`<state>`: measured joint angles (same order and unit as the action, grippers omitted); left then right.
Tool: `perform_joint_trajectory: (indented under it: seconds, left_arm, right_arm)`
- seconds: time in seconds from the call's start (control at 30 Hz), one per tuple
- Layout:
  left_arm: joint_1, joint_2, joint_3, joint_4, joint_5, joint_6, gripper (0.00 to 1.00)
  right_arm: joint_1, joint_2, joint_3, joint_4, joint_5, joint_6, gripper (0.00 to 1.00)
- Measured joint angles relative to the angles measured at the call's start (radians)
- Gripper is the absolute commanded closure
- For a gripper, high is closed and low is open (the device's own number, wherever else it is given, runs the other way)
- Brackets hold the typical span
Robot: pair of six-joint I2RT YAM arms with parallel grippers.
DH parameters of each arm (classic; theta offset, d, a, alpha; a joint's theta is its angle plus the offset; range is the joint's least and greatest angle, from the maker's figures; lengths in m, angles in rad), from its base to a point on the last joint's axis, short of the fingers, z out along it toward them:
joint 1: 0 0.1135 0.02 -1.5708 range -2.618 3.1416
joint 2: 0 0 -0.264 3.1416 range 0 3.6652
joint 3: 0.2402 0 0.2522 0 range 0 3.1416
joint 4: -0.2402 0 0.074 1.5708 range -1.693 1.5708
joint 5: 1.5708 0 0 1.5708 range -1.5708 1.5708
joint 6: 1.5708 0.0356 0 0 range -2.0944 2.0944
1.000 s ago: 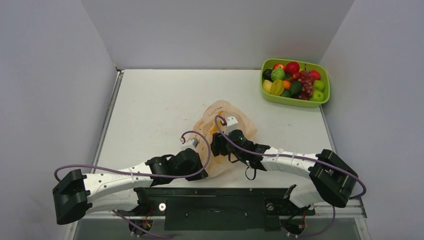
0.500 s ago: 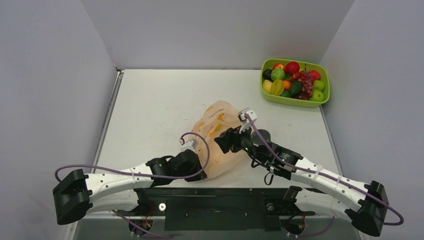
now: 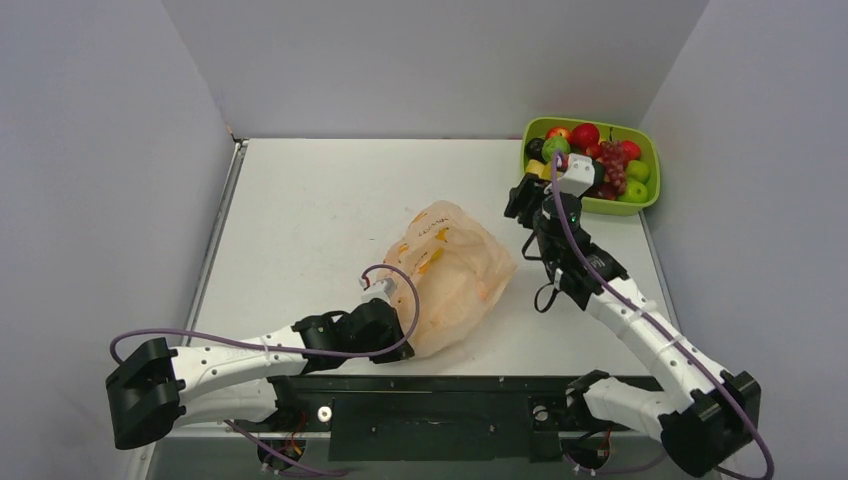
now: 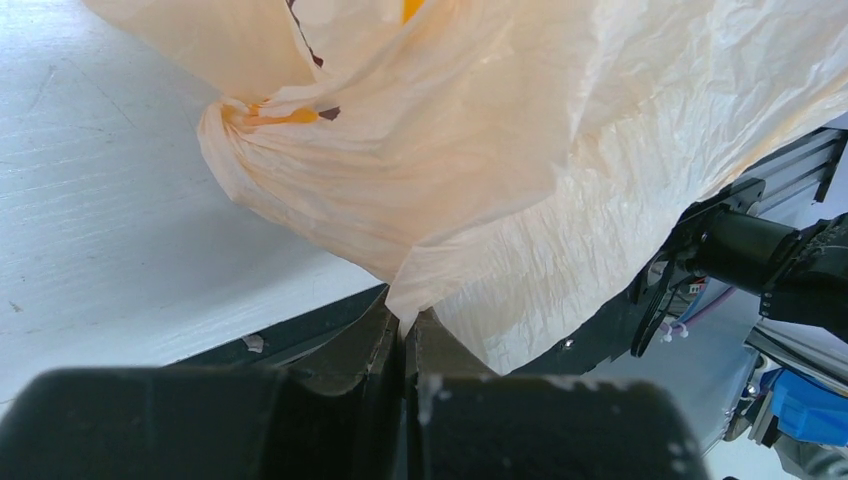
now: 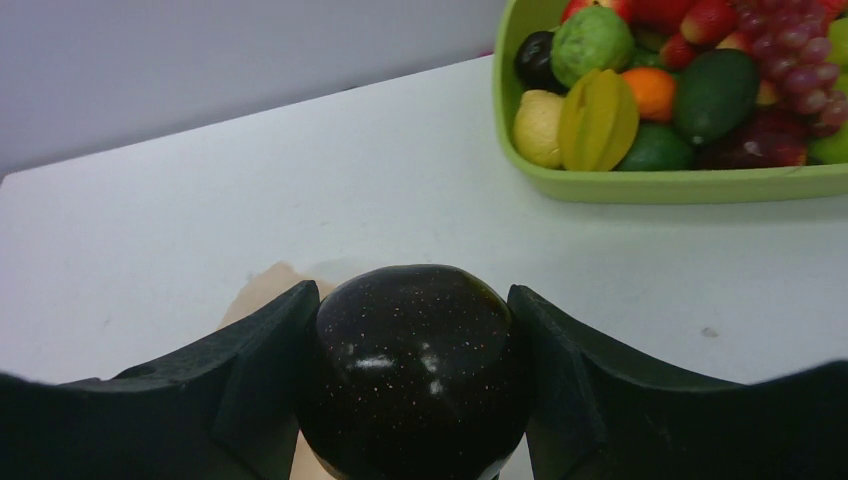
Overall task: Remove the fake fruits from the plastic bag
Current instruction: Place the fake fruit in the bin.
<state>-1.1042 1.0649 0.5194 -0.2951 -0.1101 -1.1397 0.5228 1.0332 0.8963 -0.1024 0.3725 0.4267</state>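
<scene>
- Right wrist view: the right gripper [image 5: 412, 305] clasps a glossy, near-black round toy fruit [image 5: 415, 400] flecked with pale specks, jaws pressed to both flanks.
- It hangs over the white table [image 5: 250, 230], just short of the lime-green rectangular plastic tray [image 5: 680, 185] heaped with smooth red, green, yellow and orange toy fruits [image 5: 598, 120].
- The left gripper [image 4: 405, 335] is pinched shut on a fold of the thin, crinkly, translucent peach-orange plastic bag [image 4: 560, 150], slumped near the table's front edge.
- Judged advice: carry past the tray's near wall and lower before letting go; the slick ball would likely roll if dropped on bare table.
- Whether more fruit is left inside the bag cannot be told.
</scene>
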Motion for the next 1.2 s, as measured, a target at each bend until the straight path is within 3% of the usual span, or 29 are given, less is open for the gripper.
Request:
perform_joint_trajectory:
  seconds: [0.43, 0.8, 1.03, 1.2]
  left_arm:
    - [0.006, 0.075, 0.003, 0.000, 0.041, 0.039, 1.00]
    - [0.010, 0.113, 0.042, -0.011, 0.048, 0.109, 1.00]
    - [0.016, 0.098, 0.042, -0.021, 0.047, 0.128, 1.00]
    - [0.023, 0.093, 0.042, -0.029, 0.044, 0.131, 1.00]
  right_arm:
    - [-0.318, 0.563, 0.396, 0.037, -0.018, -0.023, 1.00]
    - [-0.438, 1.001, 0.855, -0.035, -0.004, -0.024, 1.00]
    - [-0.486, 1.171, 1.071, -0.096, 0.015, -0.023, 0.93]
    - [-0.524, 1.223, 1.099, -0.124, 0.016, -0.022, 0.83]
